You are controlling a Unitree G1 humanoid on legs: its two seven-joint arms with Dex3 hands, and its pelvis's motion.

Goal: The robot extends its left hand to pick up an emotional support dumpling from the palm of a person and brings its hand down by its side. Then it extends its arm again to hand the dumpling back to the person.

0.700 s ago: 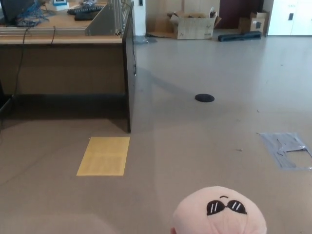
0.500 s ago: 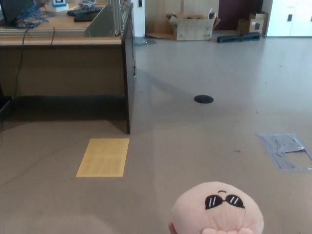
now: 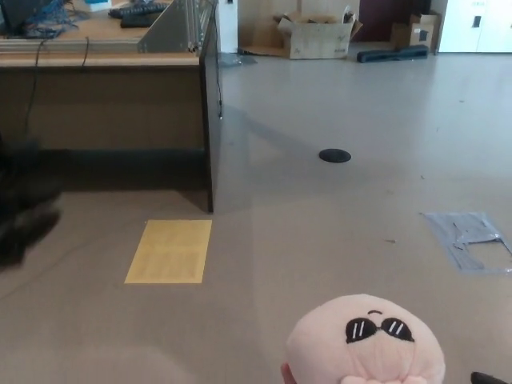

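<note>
The emotional support dumpling [image 3: 366, 340], a pale pink plush with drawn black sunglasses, sits at the bottom edge of the head view, right of centre. A person's fingertips [image 3: 364, 379] show just beneath it, holding it up. My left hand [image 3: 26, 210] appears as a dark, motion-blurred shape at the left edge, far to the left of the dumpling and not touching it. The blur hides how the hand is set. The tip of my right hand shows at the bottom right corner.
A wooden desk [image 3: 104, 60] with cables and keyboards stands at the back left. On the floor lie a yellow patch [image 3: 170, 250], a black round cover [image 3: 334, 155] and a grey taped patch [image 3: 472, 240]. Cardboard boxes [image 3: 316, 36] stand by the far wall.
My left hand has come into view at the left edge as a dark blur. The dumpling has shifted slightly to the right. The camera has moved a little.
</note>
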